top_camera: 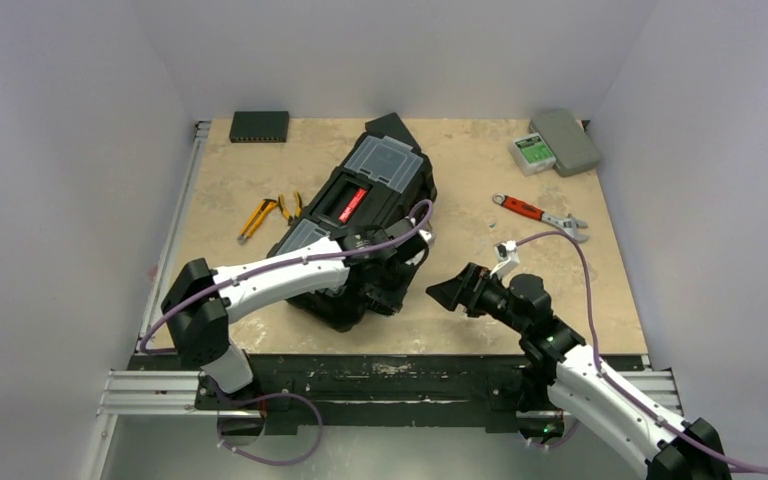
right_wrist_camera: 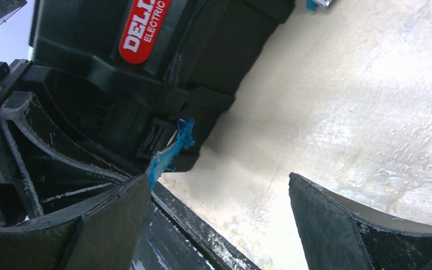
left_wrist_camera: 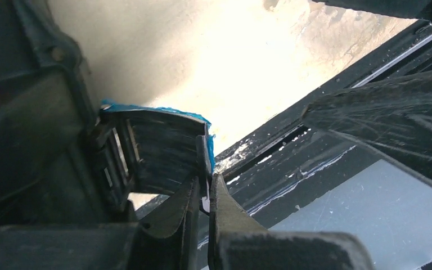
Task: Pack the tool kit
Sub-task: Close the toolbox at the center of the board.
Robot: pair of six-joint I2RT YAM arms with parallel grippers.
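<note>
The black toolbox [top_camera: 360, 215], with two clear-lidded compartments and a red label [top_camera: 352, 204], lies tilted mid-table. My left gripper [top_camera: 401, 262] is at its near right side. In the left wrist view the gripper [left_wrist_camera: 205, 179] is shut on the thin edge of the toolbox's blue-taped latch [left_wrist_camera: 160, 149]. My right gripper [top_camera: 450, 292] is open and empty just right of the toolbox. In its wrist view [right_wrist_camera: 216, 188] it faces the red label [right_wrist_camera: 140, 28] and the blue tape [right_wrist_camera: 171, 147]. Yellow-handled tools [top_camera: 258, 216] lie left of the toolbox, and a red wrench [top_camera: 528, 211] lies to its right.
A thin black device [top_camera: 259, 125] sits at the far left edge. A flat grey case [top_camera: 570, 141] and a small white-and-green box [top_camera: 532, 152] sit at the far right. The black rail [top_camera: 400, 368] runs along the table's near edge.
</note>
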